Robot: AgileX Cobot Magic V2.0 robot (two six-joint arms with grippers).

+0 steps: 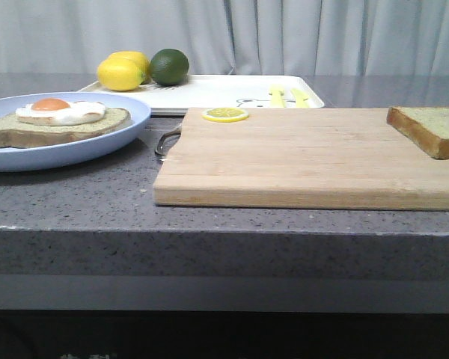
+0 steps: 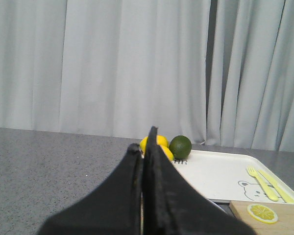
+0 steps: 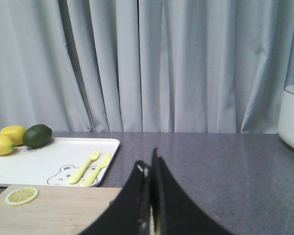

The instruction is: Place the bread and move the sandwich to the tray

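Note:
The bread, a thick brown-crusted slice, lies at the right end of the wooden cutting board. The sandwich shows as one flat slice topped with a fried egg, on the pale blue plate at the left. The cream tray lies behind the board; it also shows in the left wrist view and the right wrist view. My left gripper is shut and empty, held above the counter. My right gripper is shut and empty, held back short of the board. Neither gripper shows in the front view.
Two lemons and a lime sit on the tray's far left corner. A yellow fork and knife lie at its right end. A lemon slice lies on the board's back edge. A white appliance stands far right.

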